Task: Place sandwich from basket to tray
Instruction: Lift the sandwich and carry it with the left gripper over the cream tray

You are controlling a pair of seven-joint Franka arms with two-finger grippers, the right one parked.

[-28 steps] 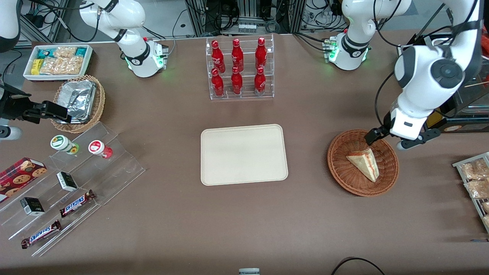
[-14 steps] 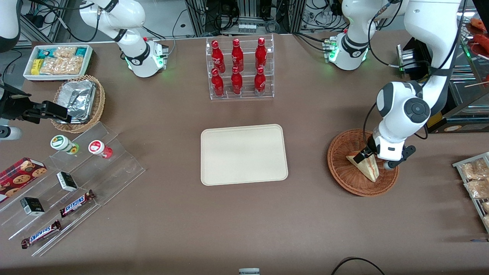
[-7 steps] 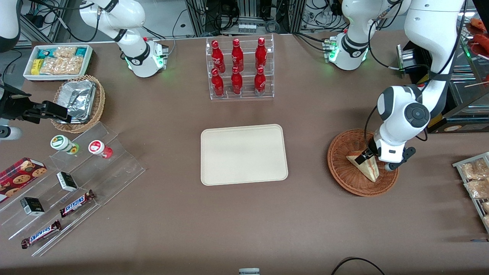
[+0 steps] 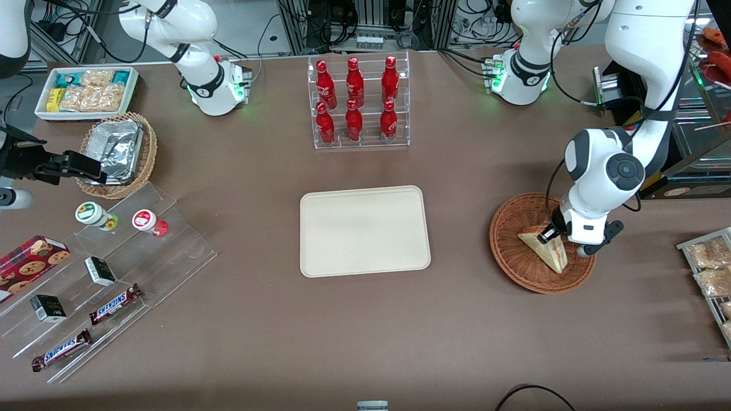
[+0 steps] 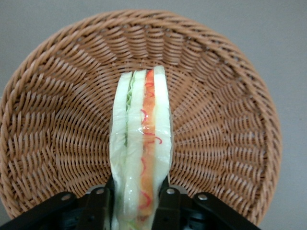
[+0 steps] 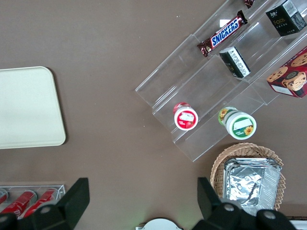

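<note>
The gripper (image 5: 133, 203) sits low in the basket (image 4: 514, 265), its fingers (image 5: 98, 203) pressed against the sandwich (image 5: 141, 158); the wicker rim rings it; bare table separates basket and tray (image 4: 364, 230); the bottle rack (image 4: 358, 103) stands farther from the camera.

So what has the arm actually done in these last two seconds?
The gripper came down from over the basket's rim into it and closed its fingers on either side of the sandwich. The sandwich, basket and tray have not moved.
</note>
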